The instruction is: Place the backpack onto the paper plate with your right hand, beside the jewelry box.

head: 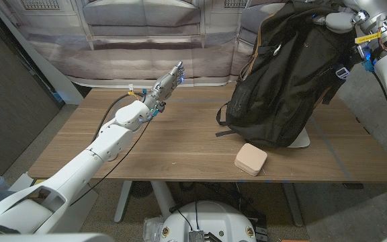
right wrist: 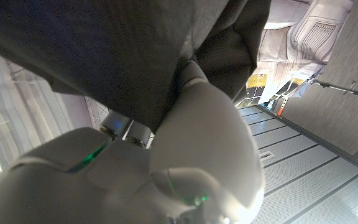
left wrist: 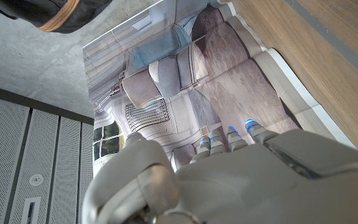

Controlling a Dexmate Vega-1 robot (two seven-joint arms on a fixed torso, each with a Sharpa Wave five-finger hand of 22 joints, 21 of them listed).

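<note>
Your right hand (head: pixel 338 21) grips the top of the slouching black fabric backpack (head: pixel 284 77), whose base sits on the white paper plate (head: pixel 304 142). The rounded tan jewelry box (head: pixel 250 159) lies at seven o'clock of it. Your left hand (head: pixel 169 81) hovers, fingers together, empty.

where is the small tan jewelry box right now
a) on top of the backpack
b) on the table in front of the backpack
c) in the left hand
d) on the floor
b: the jewelry box lies on the table just in front of the backpack.
</note>
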